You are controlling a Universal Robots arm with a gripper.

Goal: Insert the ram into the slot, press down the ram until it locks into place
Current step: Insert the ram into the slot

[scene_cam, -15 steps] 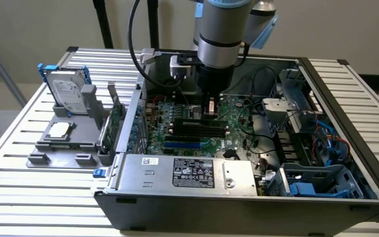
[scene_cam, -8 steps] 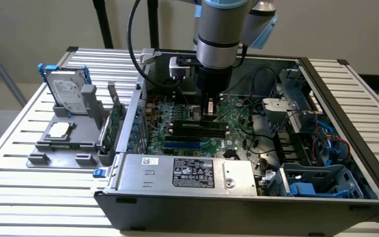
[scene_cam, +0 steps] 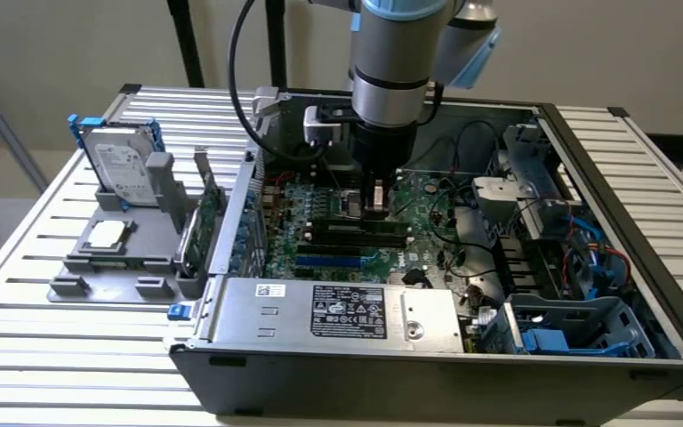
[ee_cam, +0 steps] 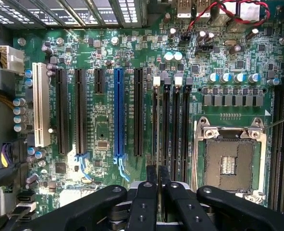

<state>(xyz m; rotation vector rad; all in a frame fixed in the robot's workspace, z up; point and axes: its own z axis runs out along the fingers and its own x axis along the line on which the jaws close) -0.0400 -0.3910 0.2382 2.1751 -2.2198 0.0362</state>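
Open computer case [scene_cam: 626, 231] on a slatted table [scene_cam: 21, 294], with the arm reaching down into it. The gripper [scene_cam: 377, 210] [ee_cam: 157, 168] stands over the green motherboard [ee_cam: 103, 57]. Its fingers [ee_cam: 149, 190] are drawn almost together, clamped on the ram [ee_cam: 156, 126]. The ram is seen edge-on as a thin strip running straight out ahead of the fingertips. It lies in line with the slot [ee_cam: 156, 82], the outermost of four parallel black memory slots, and reaches to the slot's white end clip. Whether its lower edge is seated in the slot or rides just above cannot be told. On one flank of the fingers, three sister slots [ee_cam: 176, 130] lie close alongside, and the square CPU socket [ee_cam: 228, 163] is just past them. On the other flank a black expansion slot [ee_cam: 138, 113] comes first, then the blue slot [ee_cam: 118, 115]. Bare board separates them, and nothing rises to finger height. In the exterior view the case walls stand well apart from the fingers. The power supply [scene_cam: 330, 311] bounds the side towards the camera. Loose cables [scene_cam: 466, 258] and the drive cage [scene_cam: 567, 329] lie towards the exterior view's right. A hard drive [scene_cam: 128, 169] stands in a grey fixture [scene_cam: 104, 258] outside the case.
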